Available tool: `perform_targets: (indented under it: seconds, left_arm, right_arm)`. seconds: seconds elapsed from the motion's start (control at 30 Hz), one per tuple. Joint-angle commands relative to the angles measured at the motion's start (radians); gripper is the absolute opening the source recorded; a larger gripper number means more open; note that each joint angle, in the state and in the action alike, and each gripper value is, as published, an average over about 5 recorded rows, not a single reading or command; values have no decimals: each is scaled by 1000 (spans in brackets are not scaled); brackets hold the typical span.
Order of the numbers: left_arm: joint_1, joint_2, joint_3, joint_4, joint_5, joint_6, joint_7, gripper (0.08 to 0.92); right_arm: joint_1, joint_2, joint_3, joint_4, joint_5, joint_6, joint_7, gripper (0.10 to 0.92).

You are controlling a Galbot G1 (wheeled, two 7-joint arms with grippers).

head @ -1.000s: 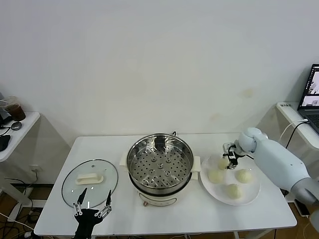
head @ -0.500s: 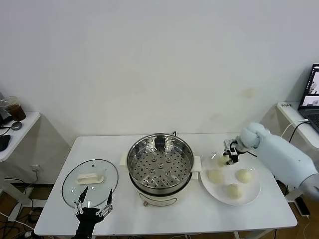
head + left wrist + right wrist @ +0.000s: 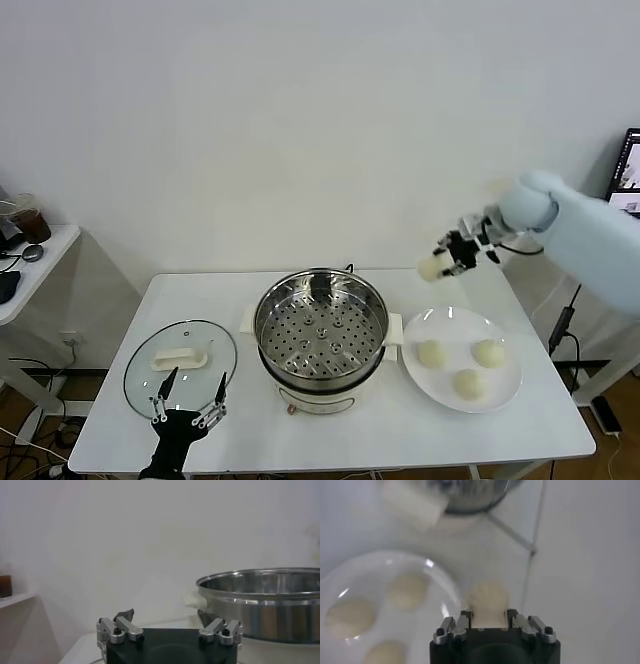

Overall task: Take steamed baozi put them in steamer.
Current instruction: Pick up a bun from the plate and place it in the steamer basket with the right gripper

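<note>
Our right gripper [image 3: 447,262], clamped on one cream-white round baozi [image 3: 433,267], has lifted it off the flat white plate [image 3: 505,391]; three remain. Next: carry over the shiny steel steamer [image 3: 321,328]. Left gripper [image 3: 187,400] idles wide open.

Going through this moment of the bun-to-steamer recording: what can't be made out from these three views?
- Right wrist view: the right gripper is shut on one baozi; its own body hides the bun's near side.
- Head view: that held baozi is small and partly covered by the fingers.
- Left wrist view: the steamer is cut off by the frame edge, its tray hidden by the wall.
- Head view: the open left gripper has its arm cut off at the bottom edge.
</note>
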Motion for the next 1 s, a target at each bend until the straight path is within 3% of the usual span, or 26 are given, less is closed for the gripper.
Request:
perform_targets:
  seconds: [0.03, 0.2, 0.43, 0.8, 1.0]
  left_arm:
    - [-1, 4, -10, 3, -8, 1, -1, 823]
    - [3, -6, -35, 11, -19, 11, -7, 823]
    - [14, -22, -74, 7, -21, 12, -8, 823]
    - [11, -32, -100, 4, -19, 10, -7, 823]
    - [18, -35, -106, -7, -18, 7, -7, 823]
  right_arm:
    - [228, 83, -192, 103, 191, 93, 0, 441]
    - [165, 209, -218, 115, 143, 170, 14, 441]
    - [81, 363, -237, 6, -37, 351, 29, 449]
    - [-48, 490, -191, -169, -391, 544, 98, 458]
    - [-86, 513, -162, -247, -474, 585, 121, 472]
